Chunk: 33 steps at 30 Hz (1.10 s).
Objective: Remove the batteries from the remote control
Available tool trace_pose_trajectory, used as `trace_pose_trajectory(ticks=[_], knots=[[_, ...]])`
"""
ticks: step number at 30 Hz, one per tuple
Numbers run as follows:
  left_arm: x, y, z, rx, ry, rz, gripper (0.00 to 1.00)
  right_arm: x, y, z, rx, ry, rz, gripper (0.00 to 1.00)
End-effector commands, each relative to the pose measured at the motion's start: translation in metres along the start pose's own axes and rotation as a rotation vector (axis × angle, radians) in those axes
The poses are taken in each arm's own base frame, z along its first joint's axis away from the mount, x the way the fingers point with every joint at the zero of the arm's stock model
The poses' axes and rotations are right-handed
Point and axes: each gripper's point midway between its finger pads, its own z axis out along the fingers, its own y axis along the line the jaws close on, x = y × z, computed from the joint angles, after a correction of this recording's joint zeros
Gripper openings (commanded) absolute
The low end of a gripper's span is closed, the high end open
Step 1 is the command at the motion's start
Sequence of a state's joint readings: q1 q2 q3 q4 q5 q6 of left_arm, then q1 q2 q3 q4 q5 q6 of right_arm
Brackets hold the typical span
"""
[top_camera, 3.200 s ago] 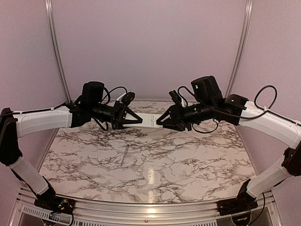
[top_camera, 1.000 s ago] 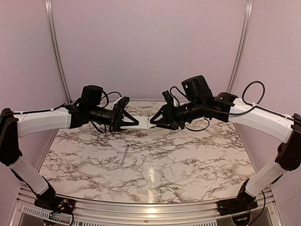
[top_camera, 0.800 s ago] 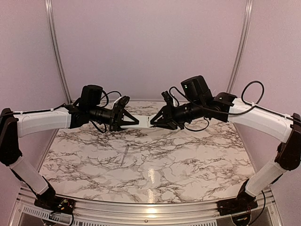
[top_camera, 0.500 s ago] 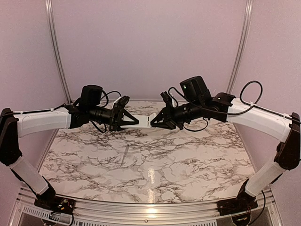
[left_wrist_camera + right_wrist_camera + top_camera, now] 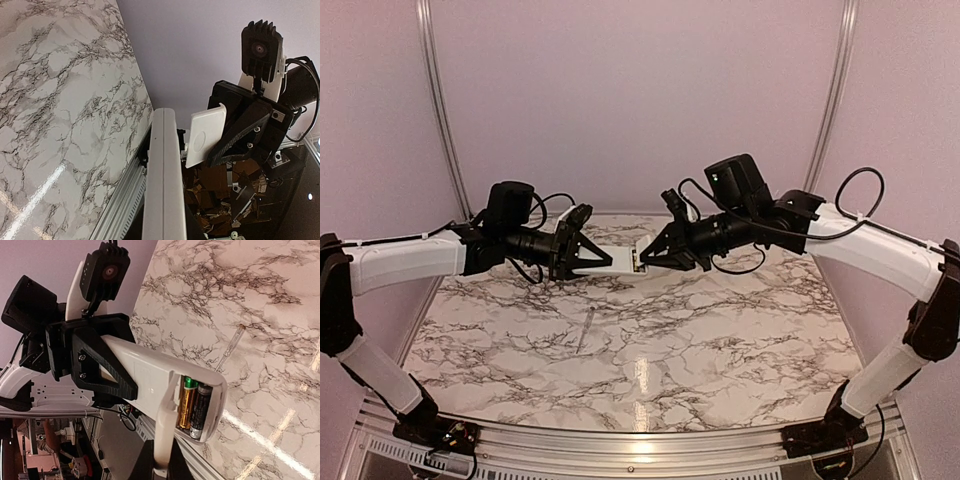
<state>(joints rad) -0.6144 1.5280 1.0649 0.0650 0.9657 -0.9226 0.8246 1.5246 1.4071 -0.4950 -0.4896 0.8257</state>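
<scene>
Right tool [image 5: 646,256] is pinched tight on a small flat white cover [image 5: 205,134]. It's holding the cover tilted in the air, just beside the end of the remote control [image 5: 618,259]. Can't tell whether the cover is touching the remote or not.

Left tool [image 5: 590,262] is clamped narrow on the other end of the remote. So the white bar hangs roughly level between the two arms, up off the surface [image 5: 720,340] and toward the back of it.

From the right wrist view, the recess at the remote's free end is uncovered and both batteries [image 5: 194,406] are sitting in it side by side. The golden-orange battery [image 5: 186,401] has a green tip, and the dark battery [image 5: 201,409] is right next to it, on the outer side of the recess.

Further out, a thin grey rod [image 5: 586,330] lies flat on the marble. It's well apart from the remote and closer to the arm bases.
</scene>
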Motion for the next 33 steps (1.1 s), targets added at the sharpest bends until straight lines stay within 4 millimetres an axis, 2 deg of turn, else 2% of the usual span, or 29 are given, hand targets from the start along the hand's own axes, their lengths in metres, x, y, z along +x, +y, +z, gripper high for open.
trace_pose_trajectory(ticks=[1, 8, 11, 16, 21, 23, 28, 30, 33], knots=[[0.004, -0.003, -0.005, -0.01, -0.008, 0.037, 0.0, 0.0, 0.025, -0.026, -0.021, -0.011, -0.054, 0.0], [0.007, 0.007, -0.006, -0.055, -0.002, 0.026, 0.0, -0.001, 0.025, -0.059, 0.034, -0.064, -0.07, 0.0], [0.008, 0.008, -0.008, -0.076, -0.008, 0.025, 0.0, -0.005, 0.014, -0.076, 0.09, -0.103, -0.061, 0.0], [0.01, 0.017, -0.014, -0.147, -0.03, 0.022, 0.0, -0.014, -0.025, -0.094, 0.261, -0.134, -0.038, 0.0], [0.013, 0.03, -0.022, -0.226, -0.066, -0.015, 0.0, -0.016, -0.066, -0.093, 0.468, -0.082, -0.068, 0.0], [0.016, 0.028, -0.027, -0.24, -0.08, -0.026, 0.0, -0.014, -0.084, -0.092, 0.553, -0.055, -0.082, 0.0], [0.032, 0.039, -0.04, -0.318, -0.081, -0.096, 0.0, -0.012, -0.137, -0.105, 0.826, -0.043, -0.085, 0.0], [0.036, 0.037, -0.044, -0.325, -0.091, -0.138, 0.0, -0.011, -0.154, -0.107, 0.921, -0.014, -0.084, 0.0], [0.036, 0.024, -0.051, -0.311, -0.116, -0.164, 0.0, -0.009, -0.182, -0.108, 1.07, 0.05, -0.087, 0.0]])
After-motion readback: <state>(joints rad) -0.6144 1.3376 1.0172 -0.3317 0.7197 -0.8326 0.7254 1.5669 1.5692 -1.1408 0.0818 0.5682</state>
